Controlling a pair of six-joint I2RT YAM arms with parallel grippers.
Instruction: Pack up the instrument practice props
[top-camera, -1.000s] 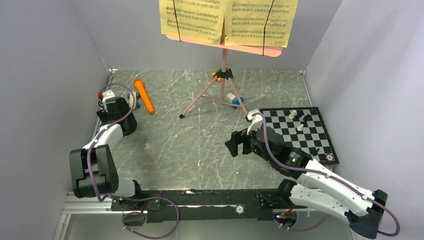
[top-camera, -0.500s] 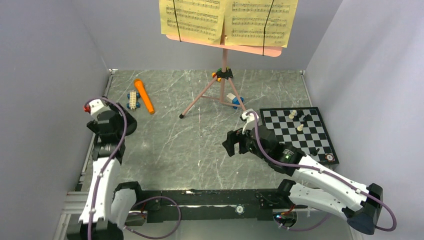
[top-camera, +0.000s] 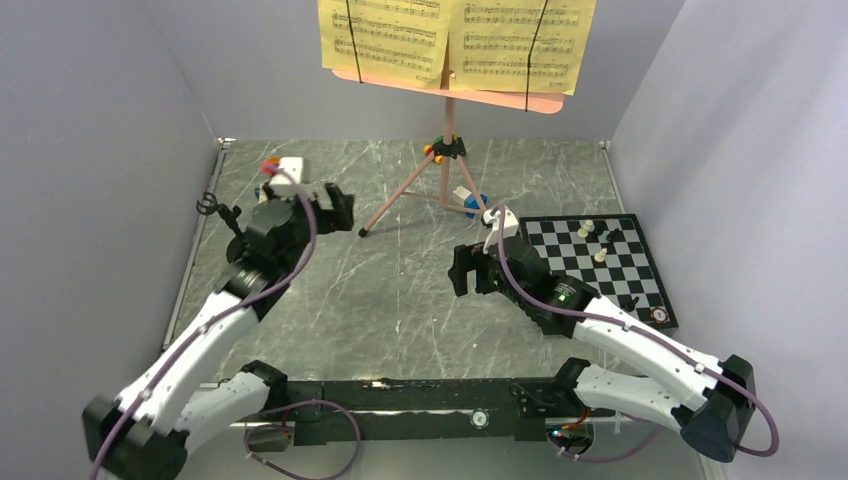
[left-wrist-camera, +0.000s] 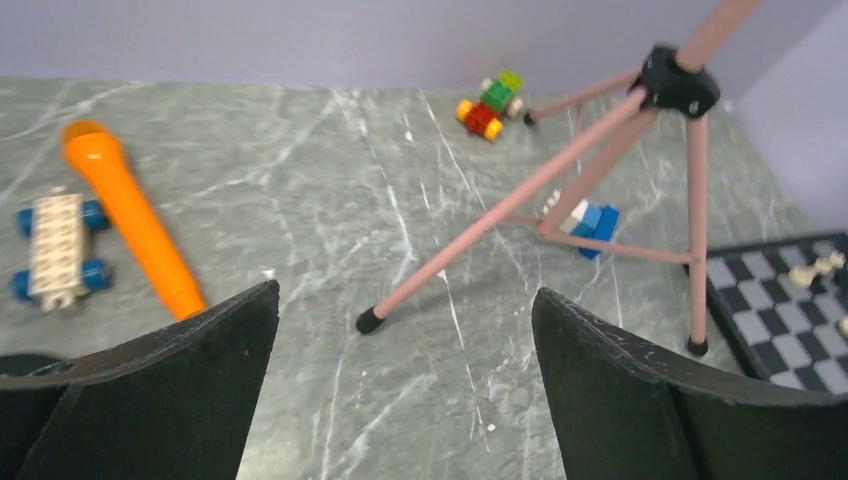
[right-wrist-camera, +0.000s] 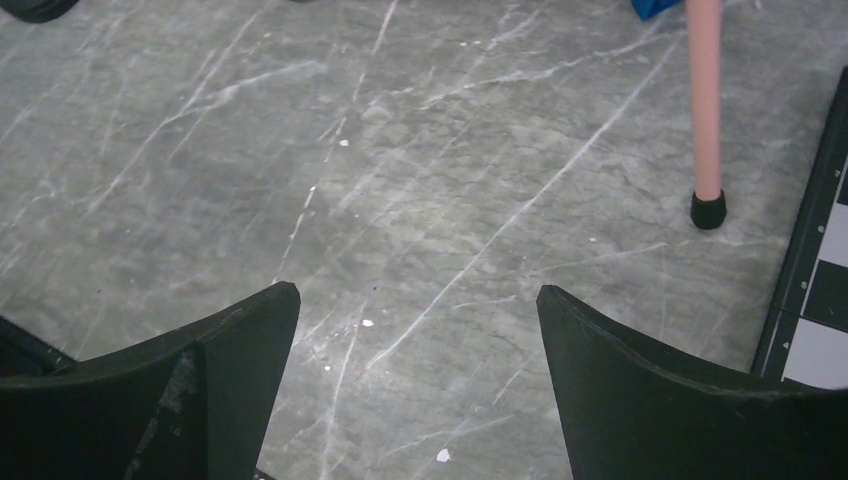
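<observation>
Left gripper (left-wrist-camera: 405, 295) first: the jaws are spread wide with nothing between them, hanging over the grey marbled table (left-wrist-camera: 300, 420). Through the gap in my wrist view I can see the black foot of one tripod leg, resting on the table a bit further out. Off to my left the orange microphone (left-wrist-camera: 135, 225) is lying flat on the table, with a little white block on blue wheels (left-wrist-camera: 57, 248) just beside it on the far side.

My right gripper (right-wrist-camera: 417, 292) is open too and holding nothing, with only bare table under it. To its right another leg foot stands just beside the edge of the chessboard (right-wrist-camera: 815, 300).

Further out, the pink music stand (top-camera: 449, 115) is upright at the back middle of the table on its tripod legs. The yellow sheet-music pages (top-camera: 455, 40) are sitting on its desk with two dark cords running down over them. A blue-and-white block (top-camera: 470, 200) sits between two of the legs, and a small red, green and yellow block cluster (left-wrist-camera: 490, 105) is behind the hub.

By the left wall there's a small black thing (top-camera: 210, 207), which may be the mic stand, but it's too tiny to tell.
</observation>
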